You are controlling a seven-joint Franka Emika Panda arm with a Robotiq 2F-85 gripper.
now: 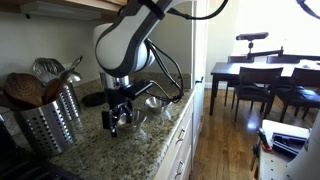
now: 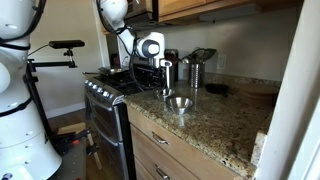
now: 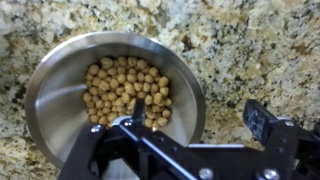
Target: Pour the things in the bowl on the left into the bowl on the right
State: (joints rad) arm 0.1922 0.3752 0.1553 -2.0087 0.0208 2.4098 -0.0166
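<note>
I am hanging my black two-fingered gripper [image 3: 190, 120] just above a round, shiny stainless-steel bowl [image 3: 50, 95]. My fingers [image 3: 258, 118] are standing wide apart and are gripping nothing. In the wrist view they are reaching in from the bottom edge, one over the bowl's near rim and one outside it, over the counter.

The bowl is holding a heap of small, round, tan chickpeas [image 3: 125, 90], which are covering most of its bottom. It is sitting upright on a speckled beige-and-brown granite countertop [image 3: 250, 50].

In an exterior view, my white arm is bending down over that countertop [image 1: 150, 135], with my gripper [image 1: 120, 118] pointing downwards close to the stone. At the counter's end a perforated steel utensil holder [image 1: 48, 125] is standing, with brown wooden spoons [image 1: 25, 90] sticking out of it. Beyond the counter, a dark wooden dining table [image 1: 260, 72] is sitting on a warm brown wooden floor [image 1: 225, 140].

In an exterior view from elsewhere, my gripper [image 2: 163, 85] is hovering beside a black stove [image 2: 105, 90]. A small steel bowl [image 2: 180, 102] is resting on the granite [image 2: 225, 125] near it; I cannot tell whether it is the one with chickpeas. Light wooden drawers [image 2: 165, 150] are running beneath the counter.
</note>
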